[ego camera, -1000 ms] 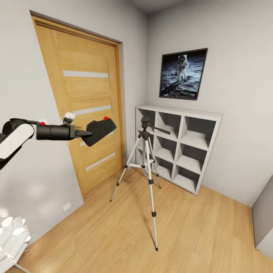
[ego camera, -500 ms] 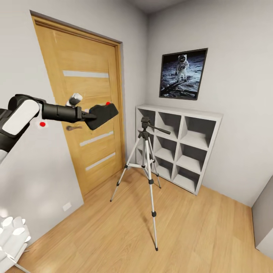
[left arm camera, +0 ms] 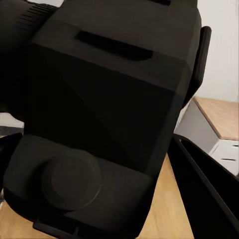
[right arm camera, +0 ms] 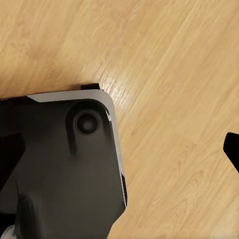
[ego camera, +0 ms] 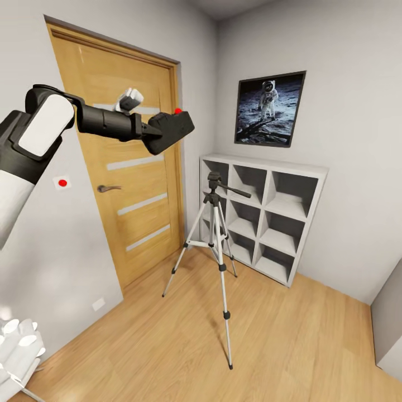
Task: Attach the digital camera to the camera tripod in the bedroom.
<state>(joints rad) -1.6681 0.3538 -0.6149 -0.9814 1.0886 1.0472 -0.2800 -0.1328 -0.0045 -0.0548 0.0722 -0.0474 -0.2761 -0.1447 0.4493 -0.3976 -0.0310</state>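
Digital camera (ego camera: 170, 129) is clamped in my left gripper (ego camera: 149, 131), held high in front of the door (ego camera: 134, 184), well above and apart from the camera tripod (ego camera: 215, 245) by the shelving (ego camera: 290, 218). Pickup done; mounting on the head is left. Right gripper: can't tell its state.

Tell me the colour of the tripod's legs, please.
Silver, with black joints and feet; the camera tripod shows best in the head view.

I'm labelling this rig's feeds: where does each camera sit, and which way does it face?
Head view: high on the robot, facing the silver-legged tripod; left arm holds up the black blocky camera.
Left wrist view: by the left gripper, facing that camera up close; a finger shows.
Right wrist view: aimed down at light wood floor and the robot's dark body.
Shared: camera, floor.
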